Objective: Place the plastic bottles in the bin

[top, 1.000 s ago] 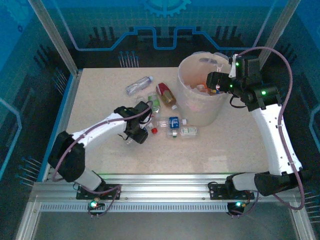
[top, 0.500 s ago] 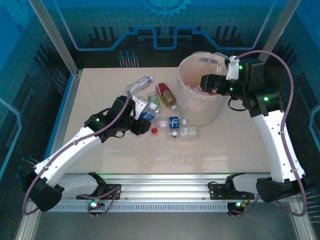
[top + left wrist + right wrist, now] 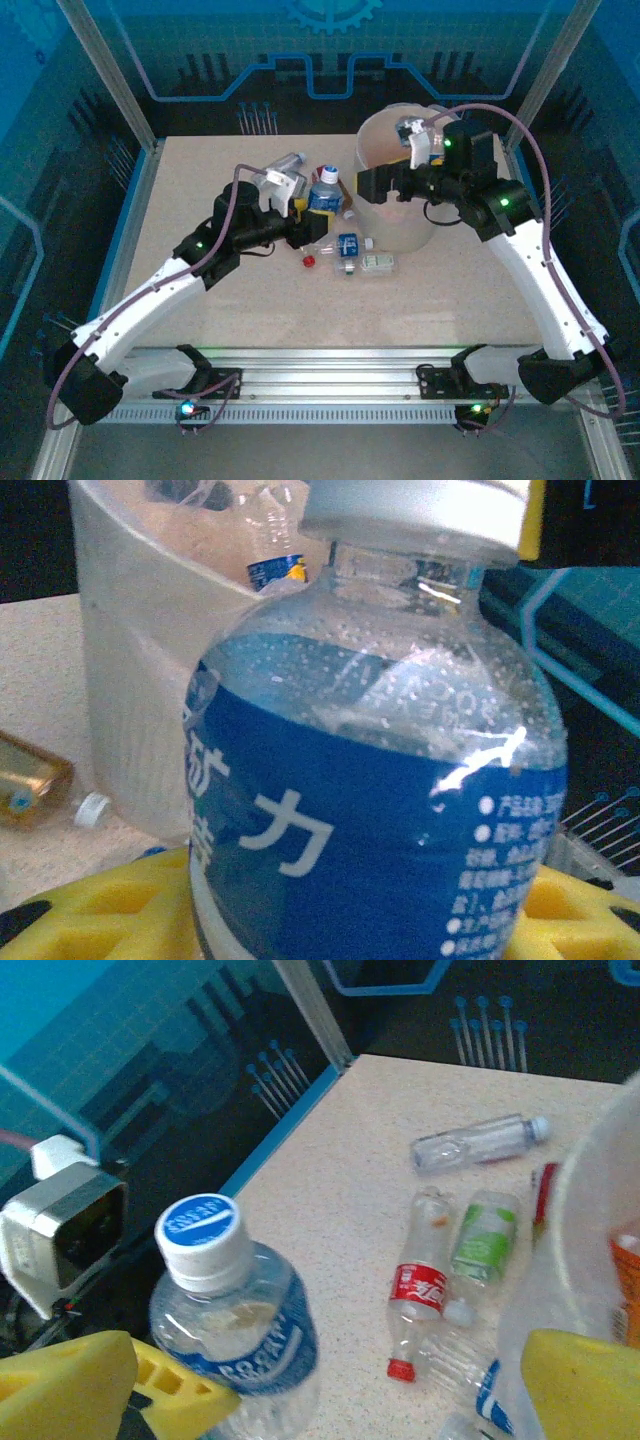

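Left gripper (image 3: 303,213) clamps the blue-labelled bottle (image 3: 322,196) upright, just left of the bin (image 3: 405,228). Right gripper (image 3: 366,186), nearer the bin, is spread wide and empty.

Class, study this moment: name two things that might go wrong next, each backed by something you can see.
1. The left fingers hold the blue-labelled bottle beside the bin, not over it; a release now would likely drop it onto the table.
2. The open right fingers hang close to that bottle at the bin's rim, so the two might bump.
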`<state>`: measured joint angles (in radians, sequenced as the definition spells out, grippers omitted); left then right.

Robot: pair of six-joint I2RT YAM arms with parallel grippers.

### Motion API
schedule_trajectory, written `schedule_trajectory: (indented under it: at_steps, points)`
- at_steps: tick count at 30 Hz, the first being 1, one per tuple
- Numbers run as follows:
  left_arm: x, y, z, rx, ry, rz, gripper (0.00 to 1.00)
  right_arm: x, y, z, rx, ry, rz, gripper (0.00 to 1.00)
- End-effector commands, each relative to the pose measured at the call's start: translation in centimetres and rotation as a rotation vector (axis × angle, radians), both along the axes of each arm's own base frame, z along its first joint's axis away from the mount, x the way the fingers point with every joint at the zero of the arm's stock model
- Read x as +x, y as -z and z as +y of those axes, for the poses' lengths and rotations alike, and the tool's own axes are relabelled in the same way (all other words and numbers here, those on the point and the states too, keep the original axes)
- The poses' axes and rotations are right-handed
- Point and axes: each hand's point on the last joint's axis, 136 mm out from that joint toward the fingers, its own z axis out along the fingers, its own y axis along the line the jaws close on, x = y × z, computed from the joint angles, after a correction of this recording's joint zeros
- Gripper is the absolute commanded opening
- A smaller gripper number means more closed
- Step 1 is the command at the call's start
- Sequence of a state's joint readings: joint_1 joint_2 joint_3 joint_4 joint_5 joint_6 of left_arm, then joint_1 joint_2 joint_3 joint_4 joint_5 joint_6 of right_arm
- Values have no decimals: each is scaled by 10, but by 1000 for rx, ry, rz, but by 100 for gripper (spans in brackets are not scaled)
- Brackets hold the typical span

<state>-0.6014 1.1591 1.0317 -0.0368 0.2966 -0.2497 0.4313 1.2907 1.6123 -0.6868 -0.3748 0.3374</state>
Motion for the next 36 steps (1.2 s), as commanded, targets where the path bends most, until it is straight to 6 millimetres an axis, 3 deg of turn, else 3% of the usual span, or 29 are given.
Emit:
schedule_trajectory:
  at_steps: [1,11,20,26,28,32,36]
  points:
    - [-5,-38,-13,-111,69,-70,48,-1,-18,17,-6,-63,-83,97]
    - [-7,-46,-17,-139,99,-87,49,10,-18,52,4,-145,-69,83]
    - [-3,-40,-17,-128,87,-79,49,15,-15,75,29,-205,-37,64]
    - [0,-41,-16,-132,66,-90,51,15,-10,81,27,-219,-15,37]
    - [1,-41,-15,-131,59,-88,55,16,-8,81,22,-214,-11,27]
    - [1,-39,-13,-131,46,-79,99,19,-10,72,-18,-169,-24,16]
    - [-2,-40,-8,-131,29,-84,99,27,-21,54,-99,-79,-88,15]
